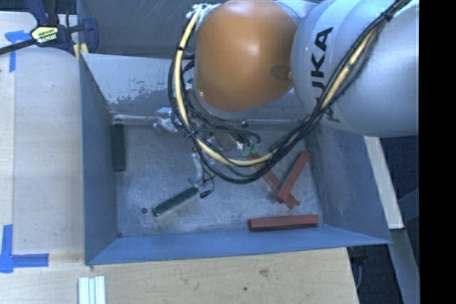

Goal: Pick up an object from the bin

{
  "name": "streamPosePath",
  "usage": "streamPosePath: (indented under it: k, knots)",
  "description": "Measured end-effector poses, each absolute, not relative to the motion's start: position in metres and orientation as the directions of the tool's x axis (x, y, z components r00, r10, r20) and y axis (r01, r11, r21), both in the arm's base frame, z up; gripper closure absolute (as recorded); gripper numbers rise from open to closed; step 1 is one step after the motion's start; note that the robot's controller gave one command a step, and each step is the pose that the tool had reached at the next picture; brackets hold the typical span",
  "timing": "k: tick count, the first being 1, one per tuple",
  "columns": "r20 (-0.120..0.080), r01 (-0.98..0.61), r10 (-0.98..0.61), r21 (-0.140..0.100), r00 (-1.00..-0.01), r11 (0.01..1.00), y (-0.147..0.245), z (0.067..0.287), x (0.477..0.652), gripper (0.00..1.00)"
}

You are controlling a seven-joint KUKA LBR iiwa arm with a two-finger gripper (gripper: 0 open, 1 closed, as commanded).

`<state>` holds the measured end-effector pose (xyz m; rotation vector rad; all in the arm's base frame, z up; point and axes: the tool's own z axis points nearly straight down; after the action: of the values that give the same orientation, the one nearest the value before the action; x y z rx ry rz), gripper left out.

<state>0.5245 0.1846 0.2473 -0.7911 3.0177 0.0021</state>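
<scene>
A red-brown bar [283, 223] lies along the lower wall of the bin [214, 249], right of centre. To the left of it, at lower centre, a slim dark green rod [173, 203] lies slanted, its right end at the hand [201, 184]. Whether the hand is released or clenched I cannot tell. To the right, two red-brown sticks [291, 180] cross. A dark green block [117, 146] lies by the left wall.

Brown sticks [293, 174] (right) partly beneath arm [356, 46]
</scene>
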Motion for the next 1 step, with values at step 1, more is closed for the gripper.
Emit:
streamPosePath:
  k: [1]
  knots:
    - [-0.007, -0.578, -0.578, -0.001, -0.816, 0.816, 0.1806, 0.1709, 0.5164, 0.00]
